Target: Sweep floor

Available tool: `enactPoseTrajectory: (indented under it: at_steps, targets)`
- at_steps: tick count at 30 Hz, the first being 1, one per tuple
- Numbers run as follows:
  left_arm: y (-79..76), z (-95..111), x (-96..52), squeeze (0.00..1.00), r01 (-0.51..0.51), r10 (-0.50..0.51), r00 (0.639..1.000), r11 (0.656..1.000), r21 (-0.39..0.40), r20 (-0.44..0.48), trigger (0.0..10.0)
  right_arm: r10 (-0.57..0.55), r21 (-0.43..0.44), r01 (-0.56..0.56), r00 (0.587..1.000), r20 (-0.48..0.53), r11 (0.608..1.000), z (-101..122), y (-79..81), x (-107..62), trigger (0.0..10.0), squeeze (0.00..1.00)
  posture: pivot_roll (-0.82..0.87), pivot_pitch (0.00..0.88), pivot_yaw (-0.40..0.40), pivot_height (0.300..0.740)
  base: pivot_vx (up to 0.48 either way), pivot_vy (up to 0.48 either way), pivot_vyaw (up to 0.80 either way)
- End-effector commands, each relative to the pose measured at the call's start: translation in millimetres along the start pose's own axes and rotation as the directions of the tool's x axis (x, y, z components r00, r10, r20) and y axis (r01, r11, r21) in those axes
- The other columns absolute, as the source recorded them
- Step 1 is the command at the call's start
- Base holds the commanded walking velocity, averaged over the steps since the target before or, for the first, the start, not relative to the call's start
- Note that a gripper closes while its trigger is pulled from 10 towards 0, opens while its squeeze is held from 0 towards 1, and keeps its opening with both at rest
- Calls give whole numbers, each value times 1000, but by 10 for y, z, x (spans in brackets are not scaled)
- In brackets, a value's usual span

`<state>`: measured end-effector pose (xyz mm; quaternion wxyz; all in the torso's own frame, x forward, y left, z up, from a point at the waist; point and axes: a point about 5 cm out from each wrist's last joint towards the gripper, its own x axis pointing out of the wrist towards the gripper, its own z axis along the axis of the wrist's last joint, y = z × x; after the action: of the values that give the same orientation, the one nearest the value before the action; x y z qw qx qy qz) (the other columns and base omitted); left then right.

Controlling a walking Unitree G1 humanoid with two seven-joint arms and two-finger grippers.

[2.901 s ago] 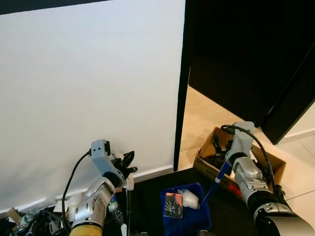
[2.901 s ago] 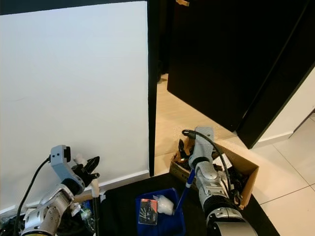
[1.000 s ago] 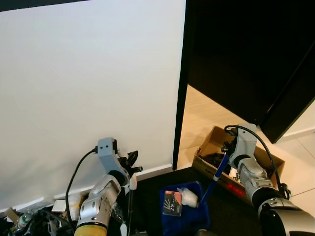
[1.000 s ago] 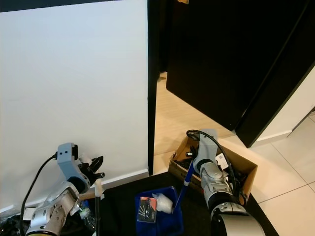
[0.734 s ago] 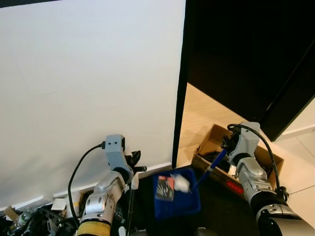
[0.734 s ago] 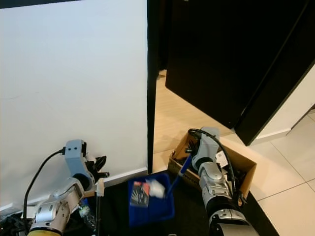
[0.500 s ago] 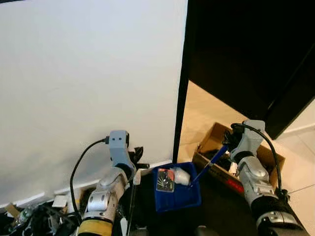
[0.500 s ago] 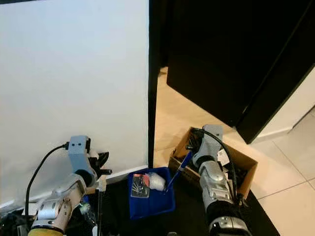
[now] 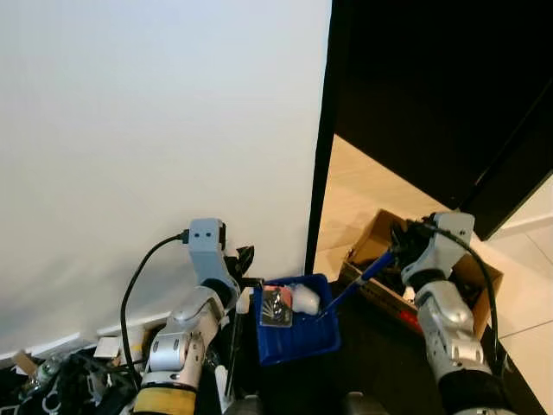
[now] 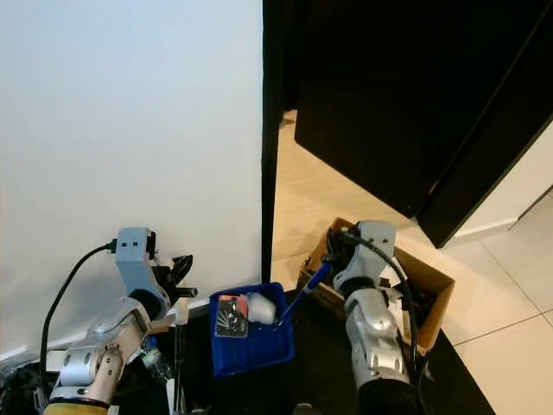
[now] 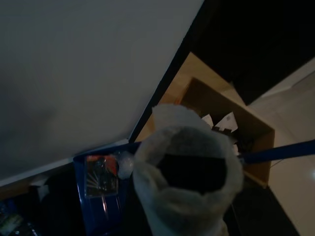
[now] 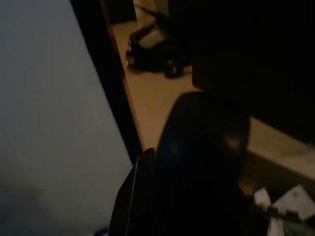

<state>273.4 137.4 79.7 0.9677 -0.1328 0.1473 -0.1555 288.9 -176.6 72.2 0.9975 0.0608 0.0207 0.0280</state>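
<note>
dustpan: the blue plastic dustpan (image 9: 295,332) hangs tilted above the dark floor mat (image 9: 380,363), a raised rim toward the white wall (image 9: 155,130); inside lie a small printed packet (image 9: 276,307) and a crumpled white wad (image 9: 306,299).
dustpan handle: the thin blue handle (image 9: 356,283) runs on a slant from the pan up to the right gripper (image 9: 399,251); its long axis points from the cardboard box side down toward the wall side.
right gripper: its black fingers are clamped on the top end of the blue handle, above the open brown cardboard box (image 10: 425,290) of dark clutter.
broom: a black stick with a whitish wrapped top (image 10: 181,313) stands nearly upright, long axis vertical, beside the dustpan's wall-side edge.
left gripper: the left gripper (image 10: 180,278) sits at the top of the stick, by the baseboard; i cannot tell whether its fingers are closed on it.
left wrist view: the wrapped stick end (image 11: 189,189) looms close, with the dustpan (image 11: 101,191), the blue handle (image 11: 278,151) and the box (image 11: 231,128) behind it, seen from the wall side.
right wrist view: very dark; a black rounded shape up close, the white wall, a black door frame (image 12: 106,93) and a dark wheeled object (image 12: 152,46) on pale flooring.
surroundings: a black door (image 10: 397,104) stands open onto a light wooden floor (image 10: 320,199).
</note>
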Motion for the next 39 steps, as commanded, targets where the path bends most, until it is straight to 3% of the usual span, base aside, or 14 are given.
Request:
enactPoseTrajectory:
  at_steps: [1,3,6,15,17,22,30,39]
  targets:
    - [0,21,-40,0,-4,3,1000,996,94,7,10000,4,-2,-4,1000,-15,1000,-4,4,-78,10000,0,83,119,33,740,0,0,0]
    - [0,33,-56,0,-10,8,1000,986,166,10,10000,-9,-7,9,999,-33,1000,-15,-38,-170,10000,0,77,124,36,740,0,0,0]
    - [10,61,-57,0,-21,17,1000,980,198,23,10000,-23,-8,22,999,-38,1000,5,-80,-231,10000,0,73,126,38,740,0,0,0]
    - [-6,139,-26,0,-20,10,999,977,212,47,10000,-58,-1,58,998,-36,998,75,-208,-312,10000,0,63,126,47,740,0,0,0]
    - [-34,124,2,0,-1,-10,999,968,250,40,10000,-114,91,117,993,-28,989,104,-245,-281,10000,0,57,118,49,740,0,0,0]
    - [-49,111,28,0,13,-23,999,972,233,39,10000,-137,143,136,991,3,980,181,-250,-245,10000,0,51,107,42,740,0,0,0]
    - [-30,99,86,0,-23,12,998,983,180,60,10000,-136,144,136,991,-14,980,214,-270,-299,10000,0,44,94,33,740,0,0,0]
    - [-18,111,117,0,-43,30,997,979,201,68,10000,-139,142,138,990,-3,980,250,-285,-270,10000,0,44,98,30,740,0,0,0]
